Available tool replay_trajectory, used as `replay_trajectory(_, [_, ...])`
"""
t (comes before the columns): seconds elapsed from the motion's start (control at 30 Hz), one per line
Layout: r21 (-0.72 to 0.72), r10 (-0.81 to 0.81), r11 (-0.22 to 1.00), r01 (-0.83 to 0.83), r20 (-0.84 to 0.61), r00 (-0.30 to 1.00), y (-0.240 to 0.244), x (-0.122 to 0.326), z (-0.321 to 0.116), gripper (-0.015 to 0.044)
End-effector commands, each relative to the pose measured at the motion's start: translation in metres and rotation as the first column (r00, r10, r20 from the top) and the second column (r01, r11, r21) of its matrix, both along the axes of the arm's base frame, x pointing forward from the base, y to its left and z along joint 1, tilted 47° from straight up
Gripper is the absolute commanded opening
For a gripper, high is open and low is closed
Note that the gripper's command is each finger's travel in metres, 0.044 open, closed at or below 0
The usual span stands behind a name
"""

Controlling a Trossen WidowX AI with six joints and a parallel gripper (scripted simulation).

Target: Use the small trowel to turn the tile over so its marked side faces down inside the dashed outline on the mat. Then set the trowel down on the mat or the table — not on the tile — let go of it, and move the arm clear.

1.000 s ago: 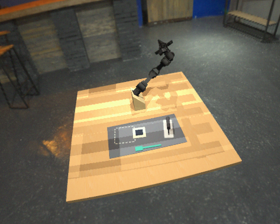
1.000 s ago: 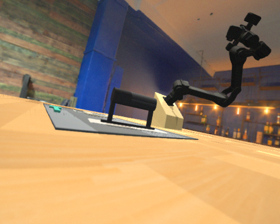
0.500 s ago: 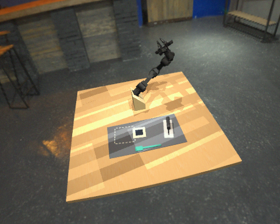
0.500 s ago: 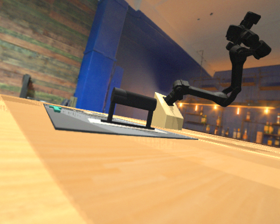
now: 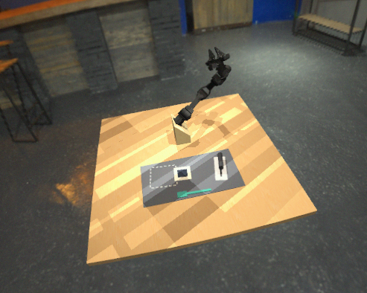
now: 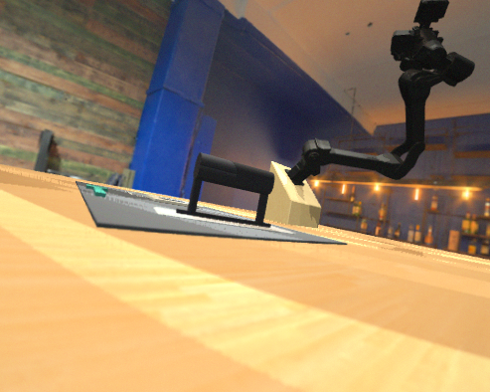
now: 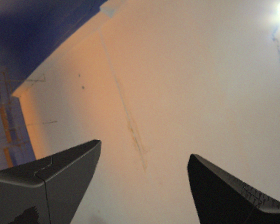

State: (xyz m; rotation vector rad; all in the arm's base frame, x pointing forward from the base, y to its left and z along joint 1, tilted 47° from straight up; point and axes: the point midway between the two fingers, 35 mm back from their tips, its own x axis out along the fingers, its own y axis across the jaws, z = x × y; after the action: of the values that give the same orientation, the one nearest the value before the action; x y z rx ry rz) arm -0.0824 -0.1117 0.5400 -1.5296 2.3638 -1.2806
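Observation:
The tile [image 5: 182, 173], a light square with a dark blue centre facing up, lies flat on the grey mat [image 5: 155, 198] [image 6: 124, 217]. Its left edge meets the right side of the dashed outline [image 5: 150, 181]. A trowel-like tool [image 5: 220, 161] [image 6: 234, 173], a white plate with a black bar handle on two posts, stands at the mat's right. A green flat tool [image 5: 182, 194] [image 6: 99, 190] with a thin handle lies near the front edge. Which one is the small trowel I cannot tell. My gripper [image 5: 214, 50] [image 7: 145, 154] is open and empty, raised high behind the mat, pointing up and away.
The wooden table [image 5: 196, 228] carries the mat. The arm's wedge-shaped base [image 5: 182, 137] [image 6: 292, 206] stands behind the mat. The arm reaches up and back from it, far from the tile and the tools.

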Motion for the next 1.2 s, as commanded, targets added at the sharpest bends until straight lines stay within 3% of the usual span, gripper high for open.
replay_trajectory(0.0, [0.03, 0.013, 0.999, -0.009, -0.123, 0.992, -0.01, 0.018, 0.007, 0.027])
replay_trajectory(0.53, [0.15, 0.105, 0.989, -0.019, -0.594, 0.798, -0.05, 0.103, 0.02, 0.027])
replay_trajectory(1.17, [0.191, 0.191, 0.981, -0.025, -0.944, 0.271, -0.082, 0.224, 0.009, 0.027])
